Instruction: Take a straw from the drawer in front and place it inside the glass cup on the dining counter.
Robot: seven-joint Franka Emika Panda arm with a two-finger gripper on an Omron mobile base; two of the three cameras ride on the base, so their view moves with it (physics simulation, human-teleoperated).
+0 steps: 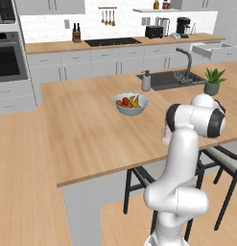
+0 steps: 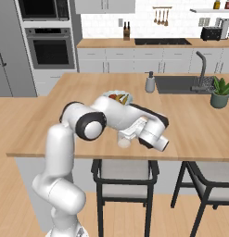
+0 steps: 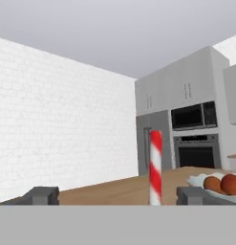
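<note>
In the hand view the red-and-white striped straw [image 3: 155, 167] stands upright between my fingers [image 3: 191, 195], nearer the right one, and touches neither. My gripper [image 3: 115, 196] is open, jaws wide apart. From the right base view the gripper [image 2: 129, 134] hangs sideways just over the small glass cup [image 2: 124, 141], which stands near the front edge of the dining counter [image 2: 55, 134]. The cup [image 1: 165, 135] peeks out beside my arm in the left base view. An open light-grey drawer [image 1: 212, 48] sticks out of the far cabinets at the back right.
A pale bowl of fruit [image 1: 131, 103] sits mid-counter behind the cup. Farther back are a soap dispenser [image 1: 146, 80], a sink with tap [image 1: 173, 79] and a potted plant [image 1: 213, 81]. Black-framed stools [image 2: 125, 178] stand under the counter's front edge.
</note>
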